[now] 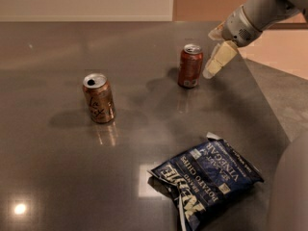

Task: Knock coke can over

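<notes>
The coke can (190, 66), dark red with a silver top and a small white patch near its base, stands upright on the dark grey table (57, 167), right of centre toward the back. My gripper (217, 61) hangs from the arm that enters at the top right. Its pale fingers (220, 60) point down and left, just to the right of the can at about the can's height, with a small gap between them and the can.
An orange-brown can (98, 97) with dark script and an open top stands upright at the left of centre. A dark blue bag of potato chips (207, 177) lies near the front right. The table's right edge runs diagonally behind the gripper.
</notes>
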Tool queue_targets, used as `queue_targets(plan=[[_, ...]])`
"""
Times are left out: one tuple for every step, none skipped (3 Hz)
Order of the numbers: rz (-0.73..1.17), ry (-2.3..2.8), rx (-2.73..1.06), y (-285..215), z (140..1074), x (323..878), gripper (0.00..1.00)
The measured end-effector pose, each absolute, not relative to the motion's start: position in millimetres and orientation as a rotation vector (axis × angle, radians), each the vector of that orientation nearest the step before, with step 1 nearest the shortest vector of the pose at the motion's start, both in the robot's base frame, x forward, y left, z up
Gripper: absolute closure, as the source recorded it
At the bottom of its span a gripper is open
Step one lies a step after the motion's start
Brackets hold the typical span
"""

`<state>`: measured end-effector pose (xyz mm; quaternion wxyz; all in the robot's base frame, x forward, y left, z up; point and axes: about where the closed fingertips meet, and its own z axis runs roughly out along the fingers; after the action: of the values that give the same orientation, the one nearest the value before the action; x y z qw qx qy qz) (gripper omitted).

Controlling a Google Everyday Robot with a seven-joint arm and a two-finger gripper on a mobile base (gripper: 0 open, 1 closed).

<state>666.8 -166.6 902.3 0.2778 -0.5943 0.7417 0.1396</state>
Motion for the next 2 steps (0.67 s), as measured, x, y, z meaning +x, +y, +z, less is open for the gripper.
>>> queue_targets(plan=[[0.428, 1.967, -1.571, -153, 896, 672, 0.00], [0.477, 1.943, -1.565, -140, 891, 670, 0.00]])
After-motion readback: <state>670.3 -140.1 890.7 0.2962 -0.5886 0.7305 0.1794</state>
